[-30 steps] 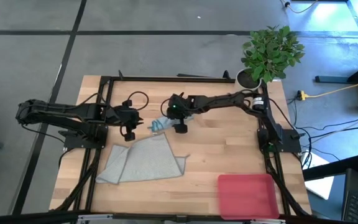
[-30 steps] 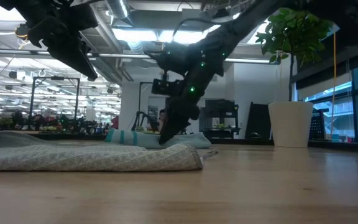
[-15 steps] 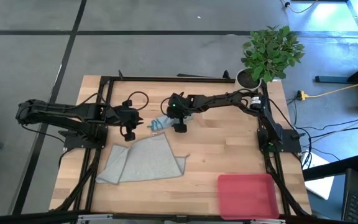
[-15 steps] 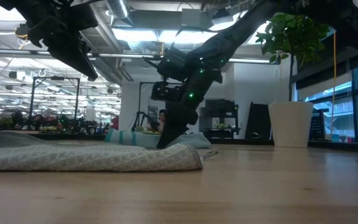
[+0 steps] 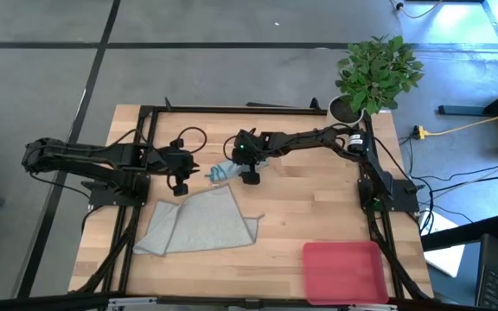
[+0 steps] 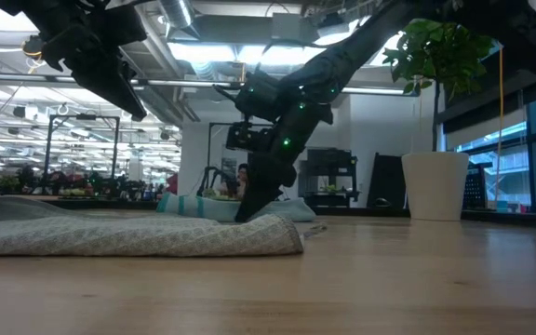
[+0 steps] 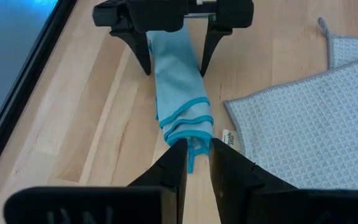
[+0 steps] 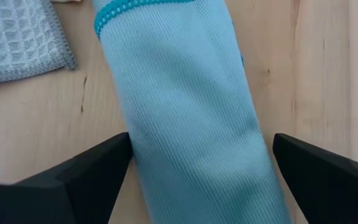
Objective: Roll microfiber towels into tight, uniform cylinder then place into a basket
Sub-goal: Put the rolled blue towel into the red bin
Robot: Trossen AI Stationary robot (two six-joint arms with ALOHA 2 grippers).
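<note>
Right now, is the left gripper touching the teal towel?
Not touching. In the left wrist view the left gripper hovers above the near end of the rolled teal towel, its blue-trimmed edge on the table beyond the fingers.

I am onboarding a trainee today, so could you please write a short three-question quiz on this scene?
1. True or false: the teal towel already lies in the pink basket.
2. Which end effector straddles the teal towel with open fingers: A left, B right?
3. What lies spread flat beside the teal towel?

Key: 1 false; 2 B; 3 the grey towel.
</note>
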